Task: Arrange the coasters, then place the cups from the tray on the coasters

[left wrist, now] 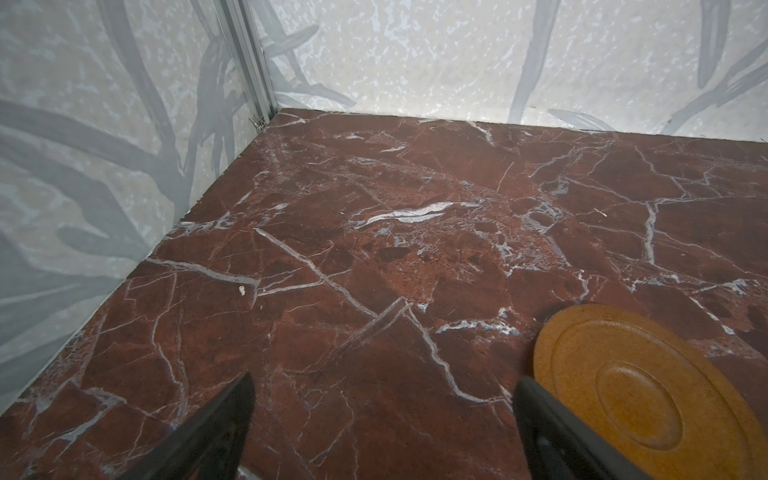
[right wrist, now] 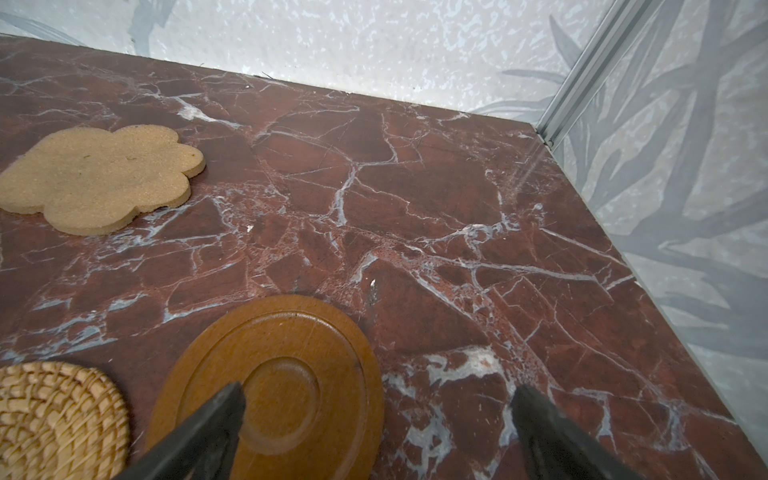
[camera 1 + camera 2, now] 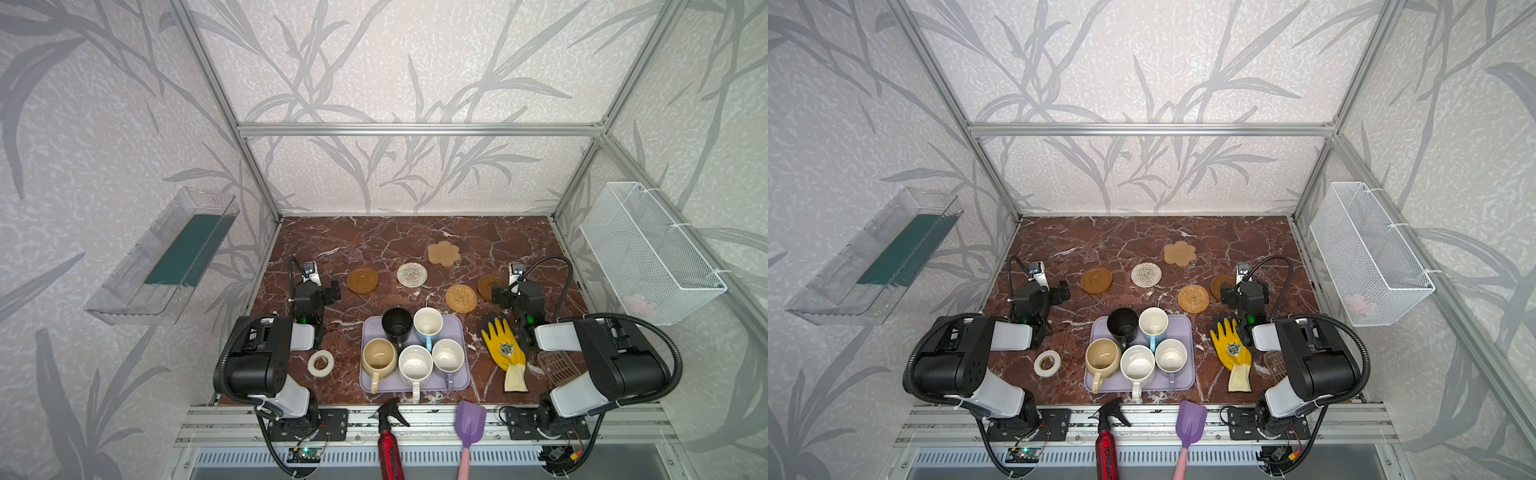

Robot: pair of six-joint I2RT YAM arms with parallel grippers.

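bench (image 3: pixel 374 237): red-brown veined marble | mid-frame: flower coaster (image 3: pixel 444 253), white woven coaster (image 3: pixel 412 274), left amber coaster (image 3: pixel 363 280), rattan coaster (image 3: pixel 461 298) just beside right amber coaster (image 3: pixel 485 282) | lower centre: lavender tray (image 3: pixel 463 380) | lower left: tape roll (image 3: pixel 311 363) | lower right: yellow glove (image 3: pixel 503 347), brown basket (image 3: pixel 555 366)

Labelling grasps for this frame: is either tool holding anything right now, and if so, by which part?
Nothing is held: the left tool and the right tool both stand open and empty.

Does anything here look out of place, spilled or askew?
Nothing spilled; the cups stand upright on the tray. Stray clutter: a yellow glove right of the tray, a tape roll left of it. The coasters lie scattered.
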